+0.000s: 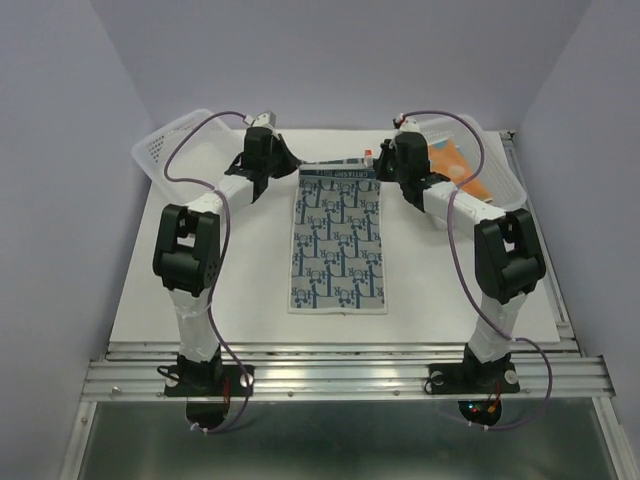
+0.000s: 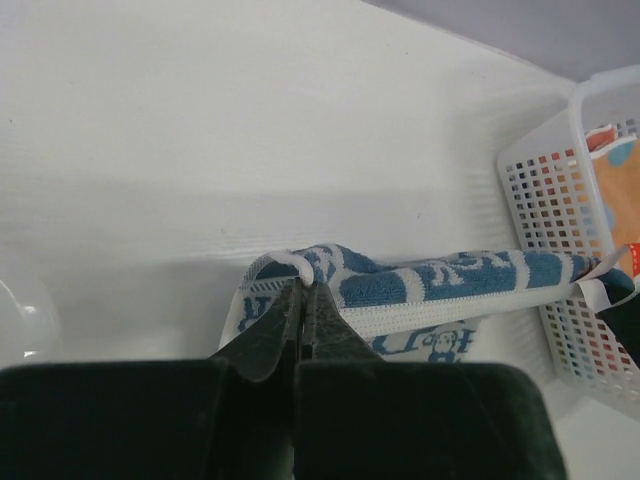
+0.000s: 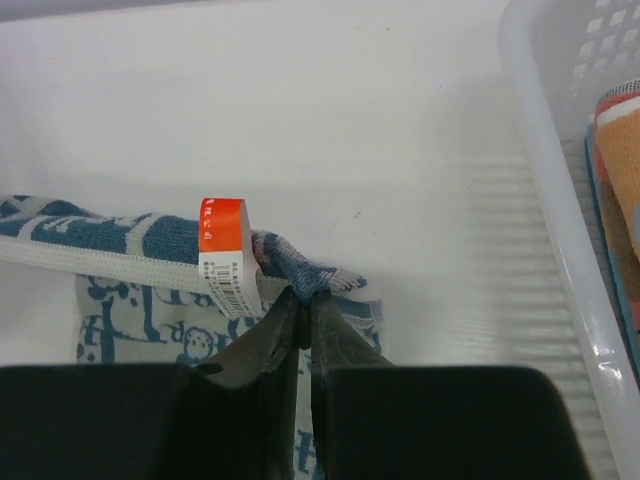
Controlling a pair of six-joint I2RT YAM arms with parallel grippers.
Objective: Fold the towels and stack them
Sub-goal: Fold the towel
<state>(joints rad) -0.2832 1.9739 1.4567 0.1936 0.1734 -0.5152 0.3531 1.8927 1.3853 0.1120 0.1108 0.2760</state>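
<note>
Blue towel (image 1: 338, 240): laid flat at the middle of the table (image 1: 200, 290), its long side running away from the arm bases. Only its far edge is raised.
Left gripper (image 2: 303, 285): clenched on the far-left corner of the blue towel. The cloth is bunched at the fingertips.
Right gripper (image 3: 300, 295): clenched on the far-right corner, just beside a red-and-white tag (image 3: 222, 245).
Far edge: held off the table and stretched between the 2 grippers, with the white hem drawn into a line.
Reason for grip: both corners are taken together, it is judged, so that the edge stays straight and the fold lands square.
Reason for placement: the near part is left flat on the table, it is judged, to anchor the cloth while the far edge is carried over it.
Step in hand: judged to be the 1st fold, far edge toward near edge.
Orange towels (image 1: 450, 160): lying in the right basket (image 3: 540, 150), folded as far as can be told.
Left basket (image 1: 165, 145): at the far left, beside the left arm.
Progress: judged late, as the left basket is empty and folded towels lie in the right one.
Risk: only the corner tips are pinched, so a slip on 1 side would skew the fold.
</note>
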